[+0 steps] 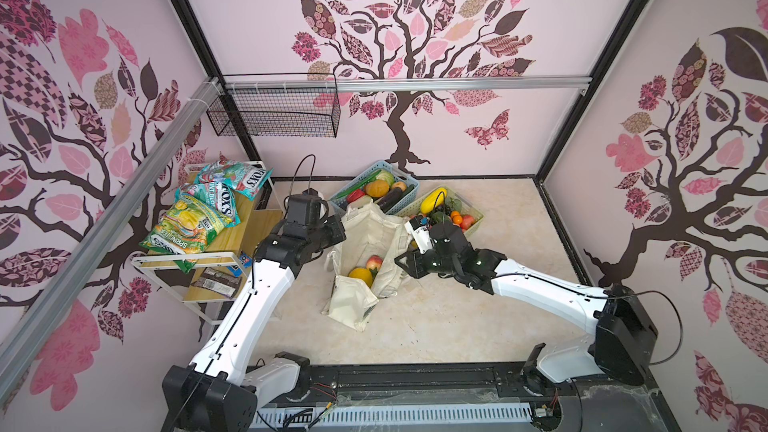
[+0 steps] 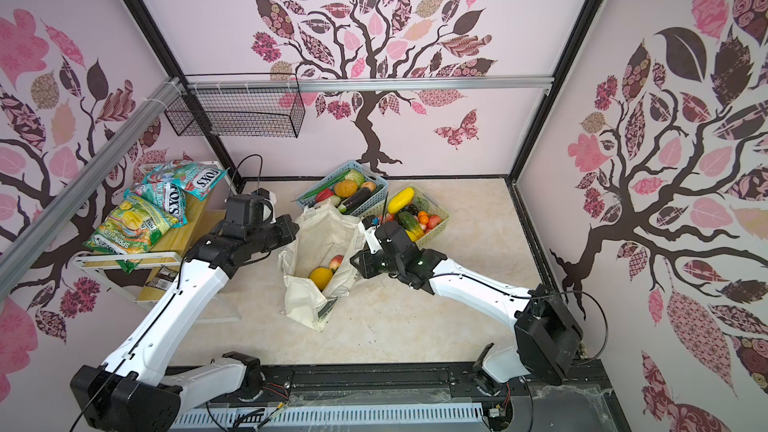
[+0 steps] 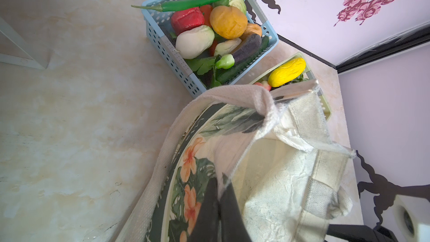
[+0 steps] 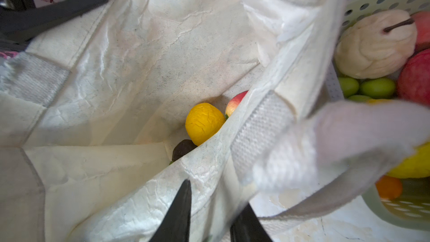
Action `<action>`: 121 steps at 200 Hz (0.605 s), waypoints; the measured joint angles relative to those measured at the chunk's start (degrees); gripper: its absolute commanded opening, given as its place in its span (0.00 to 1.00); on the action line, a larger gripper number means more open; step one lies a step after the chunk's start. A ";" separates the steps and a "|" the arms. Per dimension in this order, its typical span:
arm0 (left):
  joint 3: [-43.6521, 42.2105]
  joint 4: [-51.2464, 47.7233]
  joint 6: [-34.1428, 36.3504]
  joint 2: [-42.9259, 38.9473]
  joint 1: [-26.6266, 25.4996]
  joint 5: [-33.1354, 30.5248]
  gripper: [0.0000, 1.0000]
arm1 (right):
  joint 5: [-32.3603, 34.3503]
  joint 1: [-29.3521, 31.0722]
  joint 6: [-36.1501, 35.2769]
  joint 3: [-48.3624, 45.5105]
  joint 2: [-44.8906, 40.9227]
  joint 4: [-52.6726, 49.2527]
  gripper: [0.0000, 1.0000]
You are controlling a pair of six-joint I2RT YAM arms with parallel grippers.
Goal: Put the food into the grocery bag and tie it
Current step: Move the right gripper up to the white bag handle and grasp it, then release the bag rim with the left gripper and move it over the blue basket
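Observation:
The cream grocery bag [image 1: 365, 238] stands open in the middle of the floor in both top views. Inside it lie a yellow fruit [image 4: 204, 123], a red-yellow apple [image 4: 235, 103] and a dark piece [image 4: 183, 148]. My left gripper [image 3: 220, 182] is shut on the bag's printed far-left rim. My right gripper [image 4: 216, 194] straddles the right-hand wall [image 4: 162, 194], one finger inside and one outside, still closing on the cloth. A strap [image 4: 349, 140] hangs blurred beside it. More food fills the light blue basket [image 3: 158, 40] and the pale green basket [image 1: 473, 218] behind the bag.
A low wooden shelf [image 1: 232, 243] on the left carries green and teal snack packets [image 1: 187, 226]. A black wire basket [image 1: 274, 114] hangs on the back wall. Bare marbled floor [image 1: 457, 317] lies in front of the bag.

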 measured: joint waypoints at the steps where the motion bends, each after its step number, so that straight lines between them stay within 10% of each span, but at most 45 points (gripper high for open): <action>1: 0.00 0.00 0.00 0.00 0.00 0.02 0.04 | -0.02 0.00 0.13 0.00 0.00 0.00 0.15; 23: 0.00 0.11 0.00 0.00 -0.35 0.00 0.04 | -0.22 -0.13 1.27 -0.15 -0.07 0.15 0.00; 121: 0.02 0.11 0.11 0.35 -5.79 -1.46 0.18 | -7.82 -9.53 -0.11 -4.87 -6.51 -5.88 0.00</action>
